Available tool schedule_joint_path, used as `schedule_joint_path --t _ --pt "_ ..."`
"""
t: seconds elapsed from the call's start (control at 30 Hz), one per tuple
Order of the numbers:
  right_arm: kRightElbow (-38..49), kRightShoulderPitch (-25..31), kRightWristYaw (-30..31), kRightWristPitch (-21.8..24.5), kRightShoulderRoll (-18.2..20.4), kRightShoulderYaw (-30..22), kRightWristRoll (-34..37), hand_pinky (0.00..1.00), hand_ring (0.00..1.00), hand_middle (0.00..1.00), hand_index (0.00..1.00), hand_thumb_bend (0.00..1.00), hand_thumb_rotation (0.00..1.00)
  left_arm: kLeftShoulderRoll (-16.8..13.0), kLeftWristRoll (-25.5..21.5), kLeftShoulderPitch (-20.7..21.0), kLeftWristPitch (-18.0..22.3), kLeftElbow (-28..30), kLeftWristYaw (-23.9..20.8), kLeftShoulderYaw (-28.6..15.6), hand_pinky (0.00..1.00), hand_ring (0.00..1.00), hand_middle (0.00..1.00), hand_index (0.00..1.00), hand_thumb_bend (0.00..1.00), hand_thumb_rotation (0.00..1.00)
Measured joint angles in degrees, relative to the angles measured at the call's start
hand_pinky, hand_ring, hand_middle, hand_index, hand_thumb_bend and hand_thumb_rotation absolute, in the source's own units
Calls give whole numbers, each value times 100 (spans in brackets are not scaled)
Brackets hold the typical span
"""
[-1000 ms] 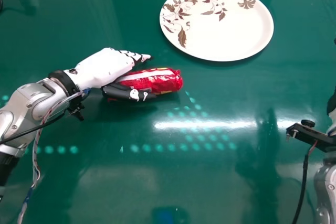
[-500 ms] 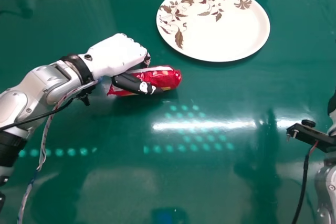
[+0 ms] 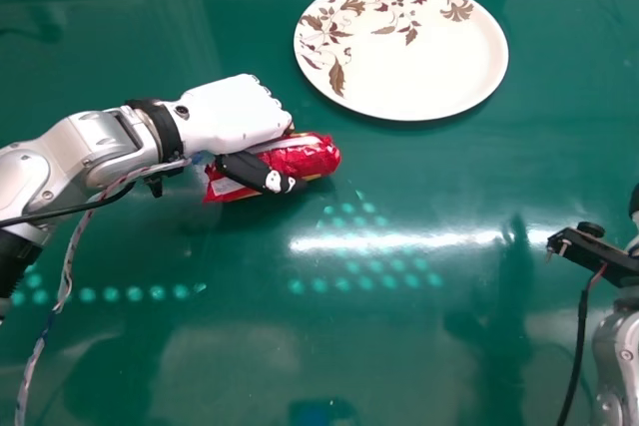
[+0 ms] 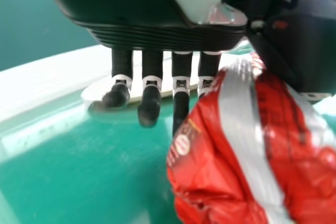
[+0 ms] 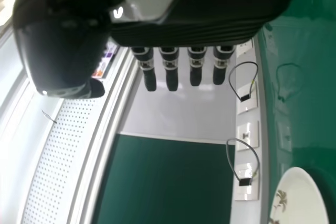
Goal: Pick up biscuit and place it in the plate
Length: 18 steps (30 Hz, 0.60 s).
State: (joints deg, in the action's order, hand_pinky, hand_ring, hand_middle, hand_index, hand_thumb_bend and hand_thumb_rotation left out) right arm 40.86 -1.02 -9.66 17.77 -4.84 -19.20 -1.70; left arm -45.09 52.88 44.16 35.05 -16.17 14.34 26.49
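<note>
A: That glossy green table [image 3: 230, 356] has a bright streak and rows of pale dots shining off it. So where's the biscuit at?

B: The red biscuit packet [image 3: 312, 155] is left of centre, on the robot's side of the plate and apart from it. It's a bit slanted, crinkly end poking out by the wrist. Can't tell if it's touching the table.

A: And the hand?

B: Left hand [image 3: 232, 115] has hold of it. White back faces up, black thumb lies across the near side, fingers bend down over the far side. The silver left arm [image 3: 95, 147] comes in from the left, nearly level across the view, wires dangling off the wrist.

A: Other one?

B: Right hand [image 5: 194, 32] is wide, fingers straight and thumb well off to the side. Its arm's at the right edge of the head view.

A: Plate?

B: White plate [image 3: 429, 77], brown leaf pattern, flat on the far part of the table.

A: Room?

B: Right wrist view's got a perforated panel [image 5: 58, 145] and a pale strip with wall plates and looped cables [image 5: 257, 163].
</note>
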Motion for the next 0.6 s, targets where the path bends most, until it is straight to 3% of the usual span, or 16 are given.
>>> schedule_joint_path --t 0.13,0.27,0.6 --pt "-9 -61 -8 -37 45 -29 106 98 100 100 99 51 54 -27 171 12 253 -289 -687 83 0 4 39 48 51 0" --pt "-35 -95 -17 -104 80 -61 171 97 100 100 98 52 55 -44 297 99 404 -427 -1049 173 0 4 39 48 50 0" --pt "-39 -112 -114 -106 80 -82 157 86 98 100 94 51 53 -52 323 135 487 -534 -1252 226 0 3 39 48 50 0"
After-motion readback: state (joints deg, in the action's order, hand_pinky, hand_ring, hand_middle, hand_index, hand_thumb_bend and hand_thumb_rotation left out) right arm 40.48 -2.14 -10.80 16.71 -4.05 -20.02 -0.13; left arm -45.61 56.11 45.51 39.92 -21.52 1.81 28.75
